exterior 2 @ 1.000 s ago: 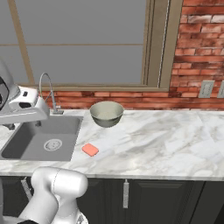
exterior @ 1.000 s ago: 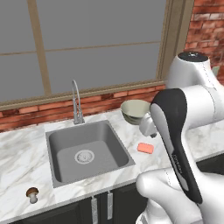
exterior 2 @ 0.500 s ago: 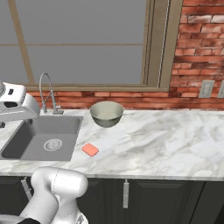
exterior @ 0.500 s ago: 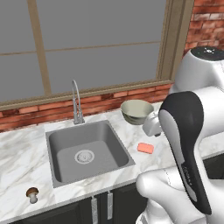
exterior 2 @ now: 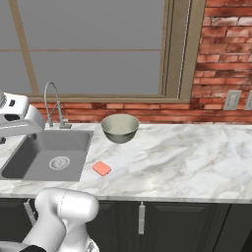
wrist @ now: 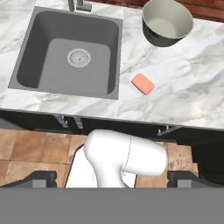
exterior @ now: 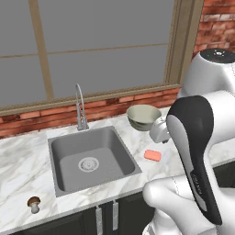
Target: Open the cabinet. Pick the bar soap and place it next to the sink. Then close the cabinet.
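The sink (exterior: pixel 92 160) sits sunk in the marble counter (exterior 2: pixel 187 157), a grey basin holding nothing but its round drain (wrist: pixel 79 57), with the thin arched faucet (exterior: pixel 81 108) standing at its 12 o'clock edge. A round grey-green bowl (exterior 2: pixel 119 128) stands on the counter beyond the sink's far right corner, and I see nothing inside it. From the left base view a small brown-capped mushroom (exterior: pixel 34 204) stands at about 7 o'clock from the sink, near the counter's front edge.

Behind the counter runs a red brick wall (exterior 2: pixel 224 54) with a large framed window (exterior 2: pixel 93 47), and two pale outlets (exterior 2: pixel 231 100) sit on the brick at the far right. Black under-counter cabinets (exterior 2: pixel 172 224) with short silver handles line the front, and the floor (wrist: pixel 30 151) below is brown tile.

The bar soap (wrist: pixel 143 83) lies flat on the counter just beside the sink's right rim, at about 7 o'clock from the bowl and apart from it. The claw (wrist: pixel 111 179) hangs high above, its dark tips spread wide and holding nothing; in the hand view the soap lies toward 12 o'clock of it, well apart.
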Controlling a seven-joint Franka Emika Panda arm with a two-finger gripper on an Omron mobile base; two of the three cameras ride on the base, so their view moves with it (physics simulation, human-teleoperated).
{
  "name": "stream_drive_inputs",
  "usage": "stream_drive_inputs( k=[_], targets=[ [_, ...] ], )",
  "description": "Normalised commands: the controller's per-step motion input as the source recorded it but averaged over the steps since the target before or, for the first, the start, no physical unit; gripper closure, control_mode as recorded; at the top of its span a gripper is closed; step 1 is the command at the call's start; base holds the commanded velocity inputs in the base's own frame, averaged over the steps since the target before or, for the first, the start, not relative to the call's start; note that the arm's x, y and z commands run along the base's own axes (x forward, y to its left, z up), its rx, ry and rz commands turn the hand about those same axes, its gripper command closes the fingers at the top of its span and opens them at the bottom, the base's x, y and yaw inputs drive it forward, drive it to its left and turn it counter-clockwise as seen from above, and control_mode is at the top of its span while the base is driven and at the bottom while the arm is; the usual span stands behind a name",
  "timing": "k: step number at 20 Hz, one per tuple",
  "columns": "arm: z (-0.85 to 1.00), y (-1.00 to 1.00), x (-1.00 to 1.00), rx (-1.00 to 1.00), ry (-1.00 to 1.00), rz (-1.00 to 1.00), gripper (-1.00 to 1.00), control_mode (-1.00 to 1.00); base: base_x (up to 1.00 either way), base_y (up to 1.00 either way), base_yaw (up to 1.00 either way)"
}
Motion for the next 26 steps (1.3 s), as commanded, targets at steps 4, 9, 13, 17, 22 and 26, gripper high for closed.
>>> stream_drive_inputs(
  k=[4, 9, 13, 17, 22, 26],
  targets=[
    [0.0, 0.0, 0.0, 0.0, 0.0, 0.0, -1.0, 1.0, -0.09, -0.34, -0.03],
    [0.0, 0.0, 0.0, 0.0, 0.0, 0.0, -1.0, 1.0, -0.17, -0.69, -0.14],
    [0.0, 0.0, 0.0, 0.0, 0.0, 0.0, -1.0, 1.0, 0.04, -0.34, -0.21],
    [0.0, 0.0, 0.0, 0.0, 0.0, 0.0, -1.0, 1.0, 0.0, -0.14, -0.32],
    [0.0, 0.0, 0.0, 0.0, 0.0, 0.0, -1.0, 1.0, 0.11, 0.0, -0.48],
    [0.0, 0.0, 0.0, 0.0, 0.0, 0.0, -1.0, 1.0, 0.0, -0.02, -0.68]
  ],
)
